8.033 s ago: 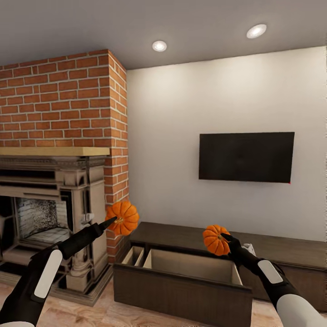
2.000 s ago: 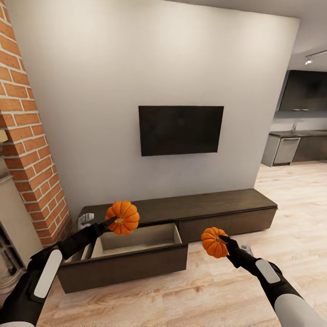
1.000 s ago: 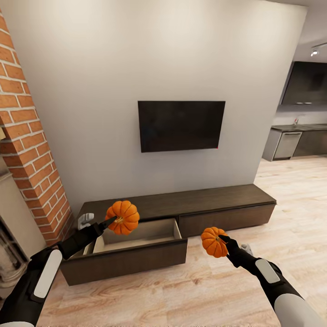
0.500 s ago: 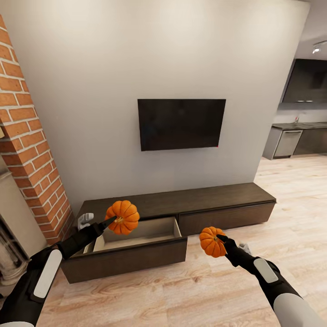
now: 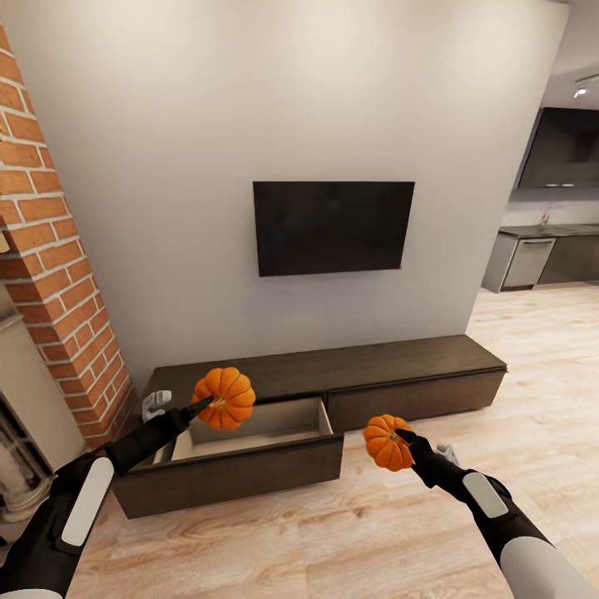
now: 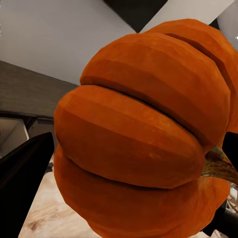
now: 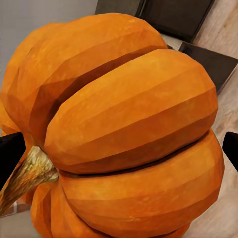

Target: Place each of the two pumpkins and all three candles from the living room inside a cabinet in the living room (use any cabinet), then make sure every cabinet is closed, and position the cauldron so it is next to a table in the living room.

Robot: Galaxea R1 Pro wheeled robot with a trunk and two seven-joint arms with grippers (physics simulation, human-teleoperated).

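Pale wall, black TV [image 5: 333, 227] and brick column [image 5: 54, 274] frame the living room, where the long, low dark-brown cabinet [image 5: 399, 378] stands with its left drawer [image 5: 241, 453] pulled out, pale interior exposed, apparently ready to receive what the robot carries. Each arm holds one pumpkin aloft: the left gripper [image 5: 208, 405] is clenched on the left pumpkin [image 5: 225, 398] just above the open drawer, while the right gripper [image 5: 402, 436] grasps the right pumpkin [image 5: 387, 442] over the plank floor [image 5: 532, 399], in front of the closed right-hand front. Both are bright orange, deeply ribbed, with short tan stems.
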